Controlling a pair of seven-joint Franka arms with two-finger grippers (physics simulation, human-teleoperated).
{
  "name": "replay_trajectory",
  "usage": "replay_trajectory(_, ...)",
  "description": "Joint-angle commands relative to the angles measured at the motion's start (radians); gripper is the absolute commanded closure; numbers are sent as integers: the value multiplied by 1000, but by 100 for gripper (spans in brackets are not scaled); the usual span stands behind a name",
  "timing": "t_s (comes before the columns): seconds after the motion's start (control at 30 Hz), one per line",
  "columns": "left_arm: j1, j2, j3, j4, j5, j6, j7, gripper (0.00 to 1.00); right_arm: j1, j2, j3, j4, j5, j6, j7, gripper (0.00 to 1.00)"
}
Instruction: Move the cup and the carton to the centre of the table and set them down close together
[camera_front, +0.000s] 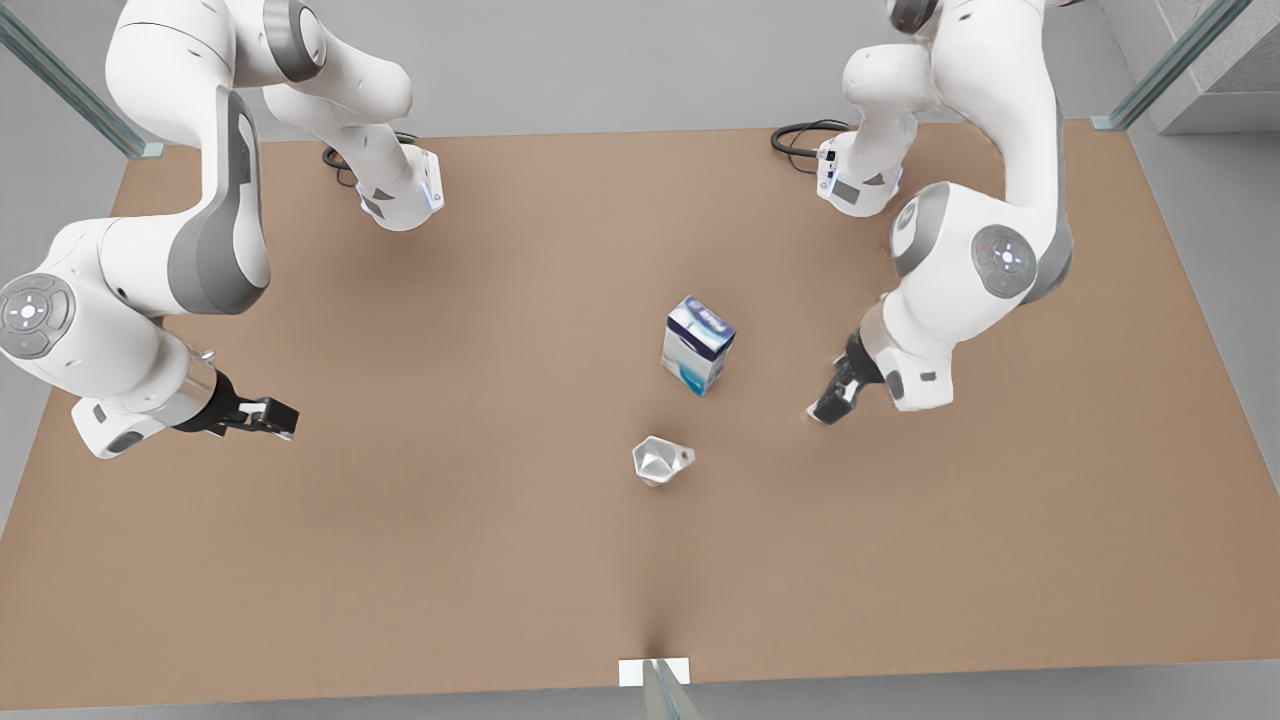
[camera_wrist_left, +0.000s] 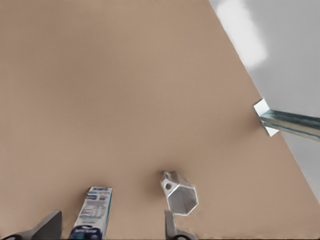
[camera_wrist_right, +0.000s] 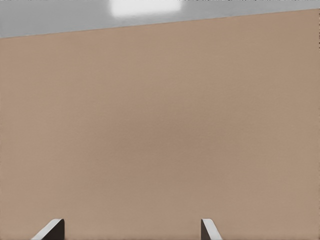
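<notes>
My left gripper (camera_front: 828, 408) hangs just above the plain light-brown table (camera_front: 420, 520), on the front view's right, with its fingers (camera_wrist_left: 48, 226) spread apart and nothing between them. Ahead of it stands the small white and teal-blue drink carton (camera_front: 697, 345), upright near the table's middle, its dark blue-purple top carrying white print too small for me to read; the side panel in my left wrist view (camera_wrist_left: 93, 212) shows lines of fine text I cannot make out. The small silvery-grey faceted cup (camera_front: 660, 460) stands near the carton but apart from it, on the side closer to the white tab (camera_front: 654, 671) at the table's edge. My right gripper (camera_front: 272, 417) waits well off on the front view's left, released, fingers (camera_wrist_right: 51, 230) wide over bare table.
</notes>
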Motion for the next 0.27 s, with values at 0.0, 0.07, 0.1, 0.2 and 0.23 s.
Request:
replay_trajectory(0.0, 40, -17, -5, 2, 225, -63, 662, 0, 0, 0, 0, 0, 0, 1, 0, 0)
replay_trajectory(0.07, 164, -42, -12, 18, 248, -106, 871, 0, 0, 0, 0, 0, 0, 1, 0, 0)
replay_trajectory(0.1, 189, -37, -12, 42, 250, -118, 873, 0, 0, 0, 0, 0, 0, -1, 0, 0)
replay_trajectory(0.2, 190, -28, -14, 56, 259, -120, 873, 0, 0, 0, 0, 0, 0, 1, 0, 0)
replay_trajectory(0.23, 190, -28, -14, 56, 259, -118, 873, 0, 0, 0, 0, 0, 0, 1, 0, 0)
